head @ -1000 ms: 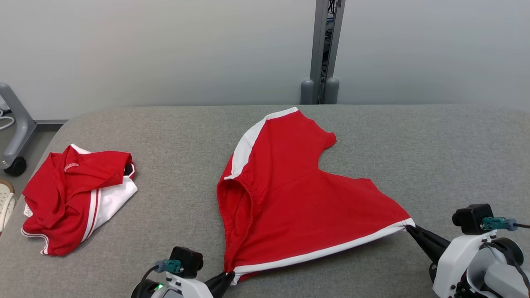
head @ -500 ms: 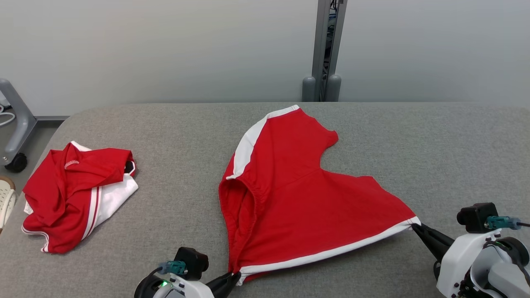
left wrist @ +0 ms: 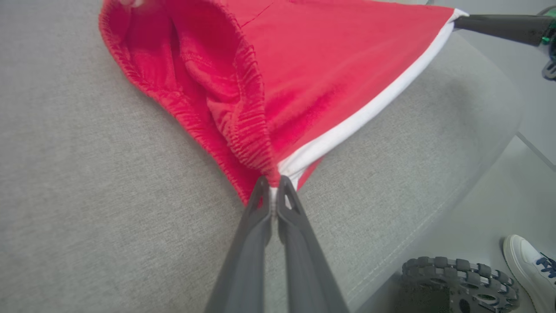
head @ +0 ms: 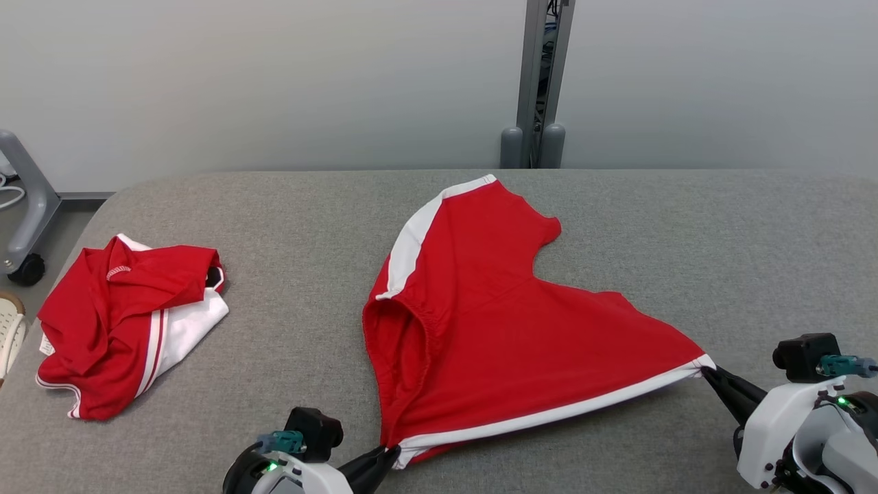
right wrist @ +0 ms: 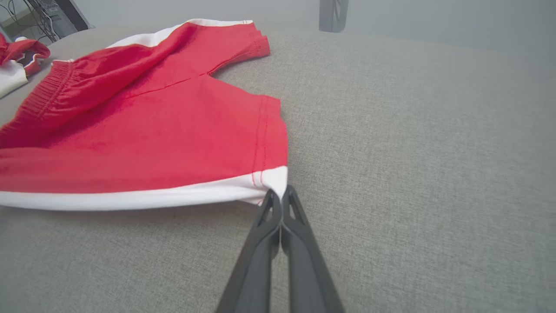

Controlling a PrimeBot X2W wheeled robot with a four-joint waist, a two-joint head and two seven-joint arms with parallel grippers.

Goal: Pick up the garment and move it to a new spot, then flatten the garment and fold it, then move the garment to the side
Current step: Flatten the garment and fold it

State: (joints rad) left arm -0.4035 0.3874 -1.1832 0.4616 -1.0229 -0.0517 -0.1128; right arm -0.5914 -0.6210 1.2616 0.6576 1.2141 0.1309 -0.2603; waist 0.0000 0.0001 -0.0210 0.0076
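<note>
low, both grippers, left gripper and right gripper, on shorts corners

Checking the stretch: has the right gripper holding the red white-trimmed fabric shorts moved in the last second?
Yes. The right gripper slid rightward, away from the crumpled red-and-white garment lying at left.

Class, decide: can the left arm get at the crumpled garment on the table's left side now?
Probably not yet: its fingers are shut on the red shorts' corner. The table between looks free, so after releasing it likely could.
</note>
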